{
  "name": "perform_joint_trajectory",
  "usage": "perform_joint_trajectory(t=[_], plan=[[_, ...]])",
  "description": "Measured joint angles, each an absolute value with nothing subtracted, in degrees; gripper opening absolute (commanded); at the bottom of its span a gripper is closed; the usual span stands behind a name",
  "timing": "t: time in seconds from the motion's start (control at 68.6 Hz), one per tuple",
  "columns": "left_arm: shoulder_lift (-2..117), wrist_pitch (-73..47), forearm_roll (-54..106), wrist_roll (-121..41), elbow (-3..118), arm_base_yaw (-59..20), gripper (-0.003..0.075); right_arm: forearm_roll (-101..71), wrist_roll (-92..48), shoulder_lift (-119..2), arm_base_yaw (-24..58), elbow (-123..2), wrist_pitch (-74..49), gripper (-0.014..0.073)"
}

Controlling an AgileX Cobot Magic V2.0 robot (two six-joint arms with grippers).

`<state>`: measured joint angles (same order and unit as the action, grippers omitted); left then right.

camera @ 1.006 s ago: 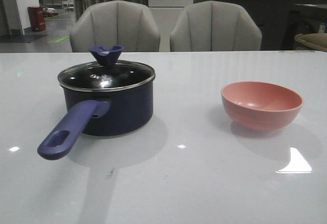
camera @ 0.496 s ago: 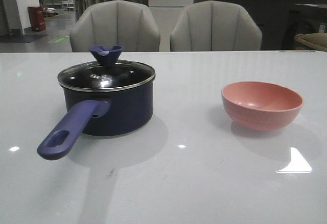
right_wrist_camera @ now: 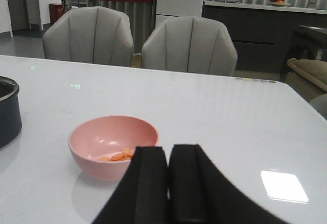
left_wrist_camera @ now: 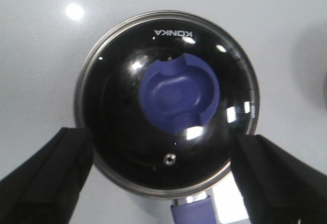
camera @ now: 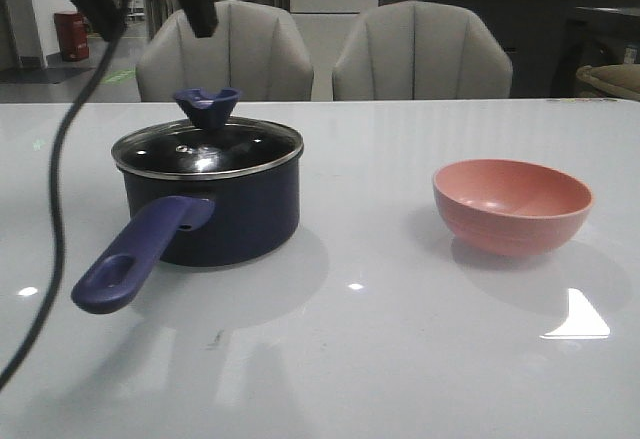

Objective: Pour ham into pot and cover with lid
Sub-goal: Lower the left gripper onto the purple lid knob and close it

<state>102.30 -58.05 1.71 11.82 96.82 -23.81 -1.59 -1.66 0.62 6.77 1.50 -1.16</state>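
Lid (left_wrist_camera: 166,104) hides pot contents; left fingers (left_wrist_camera: 46,180) spread wide, right fingers (right_wrist_camera: 148,183) closed empty.

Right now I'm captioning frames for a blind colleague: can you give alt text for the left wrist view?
Seen from straight above, the glass lid with its blue-purple knob sits on the pot, whose handle shows at the frame's edge. The left pincer is open, its dark fingers apart on either side of the lid, touching nothing.
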Motion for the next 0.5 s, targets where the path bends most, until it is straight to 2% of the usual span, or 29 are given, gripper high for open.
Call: perform_joint_trajectory(t=[0.233, 0.496], plan=[[110.18, -59.95, 1.37, 14.74, 103.31, -25.12, 0.0606, -1.59, -1.66, 0.62, 6.77, 1.5, -1.16, 0.015], [113.6, -59.99, 0.0, 17.12, 104.19, -25.12, 0.0606, -1.59, -1.66, 0.62, 6.77, 1.5, -1.16, 0.015]])
